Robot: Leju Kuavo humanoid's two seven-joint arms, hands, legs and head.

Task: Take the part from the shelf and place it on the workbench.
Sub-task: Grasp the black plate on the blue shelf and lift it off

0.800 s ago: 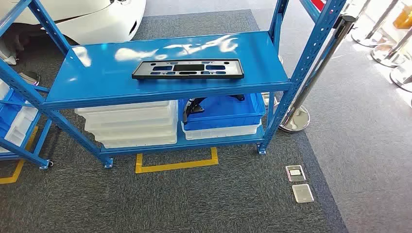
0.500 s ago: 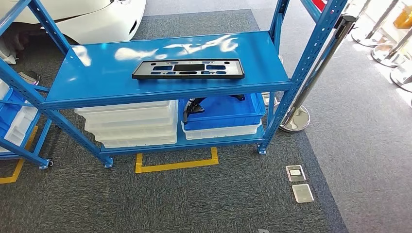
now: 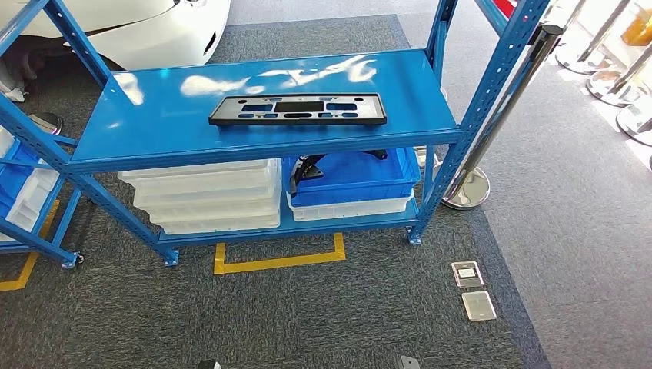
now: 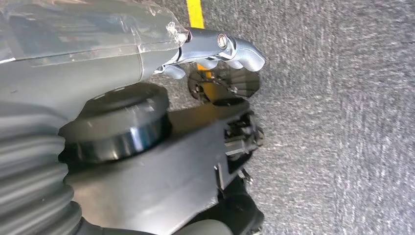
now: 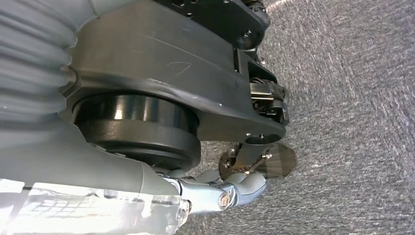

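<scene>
While both arms hang low over grey carpet, the left hand [image 4: 222, 49] holds nothing, fingers curled inward; the right hand [image 5: 235, 188] likewise, curled and empty. On the blue metal shelf [image 3: 154, 127], stacked white plastic trays [image 3: 207, 196] fill the lower tier's left side, a blue bin [image 3: 354, 177] its right. Flat black rectangular part with cutouts [image 3: 297, 108] lies near the upper tier's front edge, centre.

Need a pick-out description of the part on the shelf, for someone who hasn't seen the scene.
Find the blue metal rack on the grey carpet and look at its upper shelf. The part lies flat there near the front edge: a long black rectangular plate with cut-out slots. The plastic bins sit on the shelf below.
</scene>
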